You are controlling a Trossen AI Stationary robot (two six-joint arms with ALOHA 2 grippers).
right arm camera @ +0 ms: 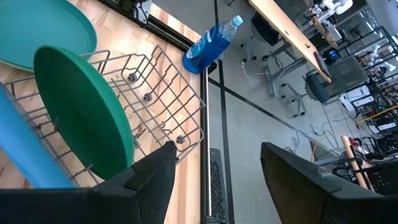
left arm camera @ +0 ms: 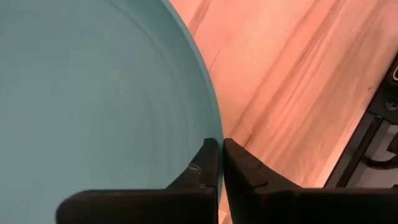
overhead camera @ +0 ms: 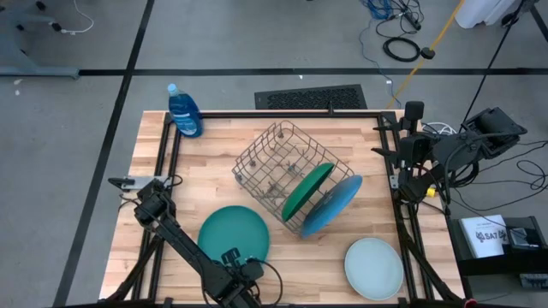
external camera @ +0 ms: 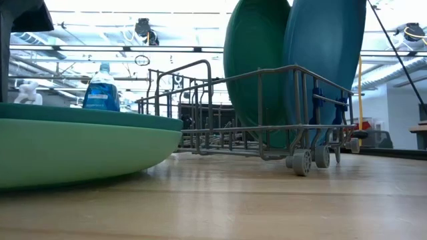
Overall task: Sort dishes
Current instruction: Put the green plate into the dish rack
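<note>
Two plates are standing in the rack (overhead camera: 274, 167); left gripper (left arm camera: 219, 163) jaws are clamping the teal plate (overhead camera: 233, 233) at five o'clock; right gripper (right arm camera: 214, 171) jaws are gaping; pale plate (overhead camera: 373, 268) is waiting.

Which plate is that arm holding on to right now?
Start at the grey wire rack mid-table; come toward the near edge on the left arm's side. The teal plate lies flat there, the left hand shut on its rim; the pale mint plate lies untouched.

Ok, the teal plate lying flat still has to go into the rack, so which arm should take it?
Left. Its end effector is already shut on the rim of the teal plate. The right end effector waits open above the table's right edge, with the rack between it and that plate.
</note>
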